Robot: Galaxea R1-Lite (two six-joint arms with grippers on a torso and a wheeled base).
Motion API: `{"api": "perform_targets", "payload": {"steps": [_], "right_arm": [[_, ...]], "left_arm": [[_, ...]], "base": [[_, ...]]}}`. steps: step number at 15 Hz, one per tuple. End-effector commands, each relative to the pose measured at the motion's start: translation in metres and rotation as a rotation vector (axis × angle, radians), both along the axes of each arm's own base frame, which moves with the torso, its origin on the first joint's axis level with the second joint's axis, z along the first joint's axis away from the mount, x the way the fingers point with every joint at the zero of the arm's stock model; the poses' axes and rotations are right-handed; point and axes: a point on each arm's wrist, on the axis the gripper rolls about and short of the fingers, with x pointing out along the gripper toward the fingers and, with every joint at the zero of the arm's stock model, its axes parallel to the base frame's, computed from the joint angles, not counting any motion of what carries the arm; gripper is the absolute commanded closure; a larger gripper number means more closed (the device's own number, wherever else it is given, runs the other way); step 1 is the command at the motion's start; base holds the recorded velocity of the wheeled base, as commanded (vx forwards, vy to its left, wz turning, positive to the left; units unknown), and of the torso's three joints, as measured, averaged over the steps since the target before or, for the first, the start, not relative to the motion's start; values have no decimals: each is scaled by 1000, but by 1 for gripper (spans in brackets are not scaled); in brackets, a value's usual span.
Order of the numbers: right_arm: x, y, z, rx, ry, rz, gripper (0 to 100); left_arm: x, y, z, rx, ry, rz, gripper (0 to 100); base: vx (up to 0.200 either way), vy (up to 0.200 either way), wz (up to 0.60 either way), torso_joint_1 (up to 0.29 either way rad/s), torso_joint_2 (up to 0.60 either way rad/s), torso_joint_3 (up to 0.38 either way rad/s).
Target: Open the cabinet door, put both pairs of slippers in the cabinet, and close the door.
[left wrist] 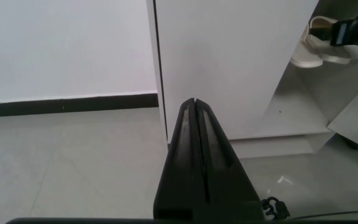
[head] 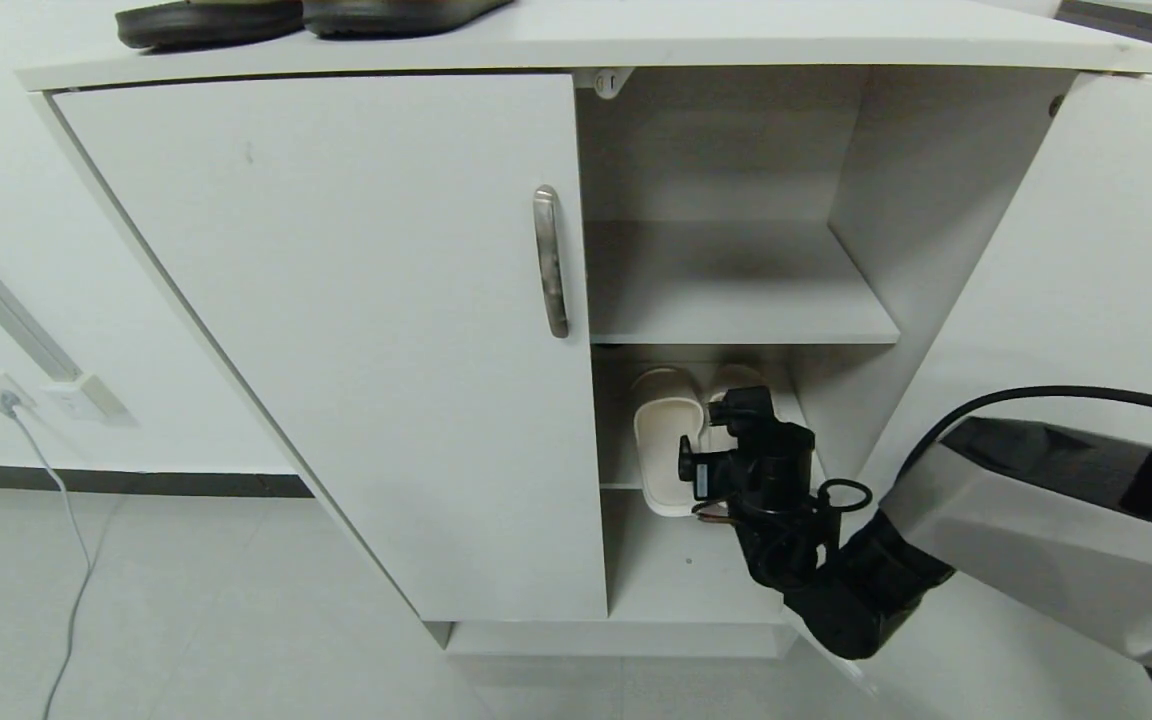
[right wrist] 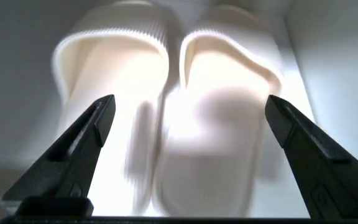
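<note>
Cabinet (head: 636, 45) right door (head: 1086, 250) stood swung open, left door (head: 336, 330) shut with its metal handle (head: 550, 262) at the inner edge. The white slippers (head: 666, 450) sat side by side on the lower inner shelf, under the bare upper shelf (head: 736, 290), and the dark slippers (head: 306, 15) lay on the cabinet top. Right gripper (right wrist: 190, 106) was inside the opening just in front of the white pair, fingers (right wrist: 82, 143) spread wide and holding nothing; left gripper (left wrist: 195, 102) hung low outside facing the shut door, fingers pressed together with nothing between them.
</note>
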Motion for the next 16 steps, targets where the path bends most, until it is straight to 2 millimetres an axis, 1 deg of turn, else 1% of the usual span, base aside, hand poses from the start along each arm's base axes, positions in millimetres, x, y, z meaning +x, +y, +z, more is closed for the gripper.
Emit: {"api": "perform_targets", "payload": {"steps": [1,2,3,4,5,9,12,16], "right_arm": [[-32,-4,18,18,-21,37,0],[-51,-8,16,16,-16,60,0],[-64,-11,15,19,-19,78,0],[-69,-13,15,21,-21,84,0],[-80,-12,14,26,-28,104,0],[-86,-11,12,33,-33,112,0],[-87,-12,11,33,-40,112,0],[-90,-12,9,27,-36,117,0]], "left_arm": [[0,0,0,0,1,1,100],[0,0,0,2,1,1,100],[0,0,0,0,1,1,100],[0,0,0,0,1,1,100],[0,0,0,0,1,1,100],[0,0,0,-1,1,1,100],[0,0,0,-1,1,1,100],[0,0,0,-1,1,1,100]], "base": [[0,0,0,0,0,0],[0,0,0,0,0,0],[0,0,0,0,0,0],[0,0,0,0,0,0],[0,0,0,0,0,0],[0,0,0,0,0,0],[0,0,0,0,0,0],[-200,0,0,8,2,4]]}}
